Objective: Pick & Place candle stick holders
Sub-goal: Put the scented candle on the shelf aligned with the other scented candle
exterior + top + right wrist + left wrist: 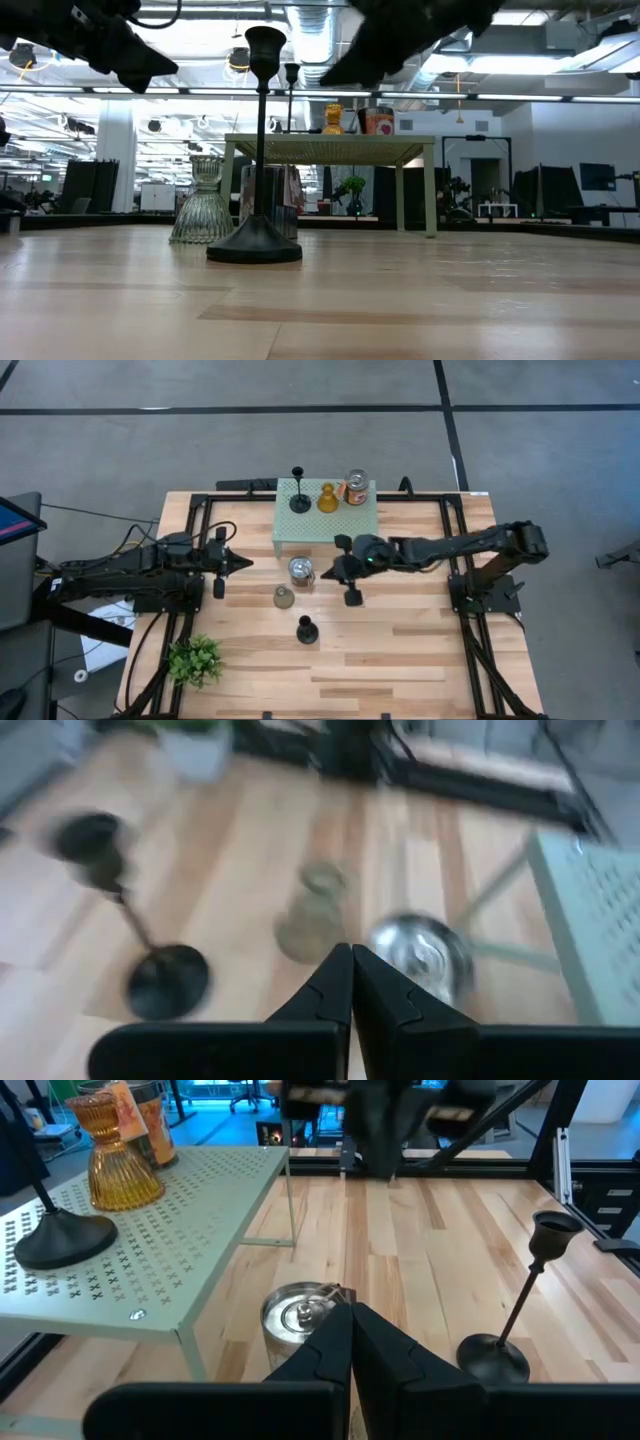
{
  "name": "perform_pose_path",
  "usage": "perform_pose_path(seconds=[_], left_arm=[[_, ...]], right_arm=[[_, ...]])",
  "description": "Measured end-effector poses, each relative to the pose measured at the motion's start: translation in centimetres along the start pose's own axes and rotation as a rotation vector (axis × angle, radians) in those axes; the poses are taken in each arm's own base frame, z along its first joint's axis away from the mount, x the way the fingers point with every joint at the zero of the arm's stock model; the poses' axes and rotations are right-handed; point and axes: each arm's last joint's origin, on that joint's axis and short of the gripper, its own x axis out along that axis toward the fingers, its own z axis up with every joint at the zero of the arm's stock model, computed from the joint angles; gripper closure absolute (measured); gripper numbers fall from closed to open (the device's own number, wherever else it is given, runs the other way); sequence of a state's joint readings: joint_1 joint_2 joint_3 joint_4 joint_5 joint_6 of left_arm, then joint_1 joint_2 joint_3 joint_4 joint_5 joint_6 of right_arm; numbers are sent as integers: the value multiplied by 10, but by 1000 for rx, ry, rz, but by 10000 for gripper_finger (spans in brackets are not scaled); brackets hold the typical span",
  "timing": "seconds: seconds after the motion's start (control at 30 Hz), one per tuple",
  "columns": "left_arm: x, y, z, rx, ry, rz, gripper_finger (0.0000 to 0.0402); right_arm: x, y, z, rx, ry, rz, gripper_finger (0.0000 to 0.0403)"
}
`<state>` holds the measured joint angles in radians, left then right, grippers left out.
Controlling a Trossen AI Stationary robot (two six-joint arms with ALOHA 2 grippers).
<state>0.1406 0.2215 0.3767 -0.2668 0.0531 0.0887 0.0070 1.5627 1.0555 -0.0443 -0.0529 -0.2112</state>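
Note:
A mint-green rack (pixel 325 520) at the table's far middle carries a black holder (pixel 299 500), an amber glass holder (pixel 327 498) and a jar-like holder (pixel 357 488). In front of it, on their bases on the wood, stand a silvery jar-like holder (pixel 301 571), a grey-olive holder (pixel 284 597) and a second black holder (pixel 307 630). My right gripper (pixel 324 573) is shut and empty, up in the air just right of the silvery jar (pixel 420 955). My left gripper (pixel 242 562) is shut and empty, to the left of the jar (pixel 300 1312).
A green leafy plant (pixel 195 659) stands at the near left corner. The rack's legs (pixel 290 1195) stand just behind the silvery jar. Bare wood lies to the near right of the table (pixel 420 650).

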Motion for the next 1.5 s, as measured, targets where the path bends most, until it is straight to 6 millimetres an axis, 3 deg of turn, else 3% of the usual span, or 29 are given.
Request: perform_pose_path(seconds=[0.27,0.5,0.63,0.97,1.5], left_arm=[[0,0,0,0,-3,0,394],[0,0,1,0,-4,1,394],[0,0,1,0,-4,0,394],[0,0,1,0,-4,0,394],[0,0,0,0,-1,0,394]], right_arm=[[26,-15,5,130,202,5,403],[40,13,21,-184,257,66,377],[49,14,21,-278,281,25,347],[71,1,8,-317,305,-11,303],[92,-6,-11,-324,363,-51,299]])
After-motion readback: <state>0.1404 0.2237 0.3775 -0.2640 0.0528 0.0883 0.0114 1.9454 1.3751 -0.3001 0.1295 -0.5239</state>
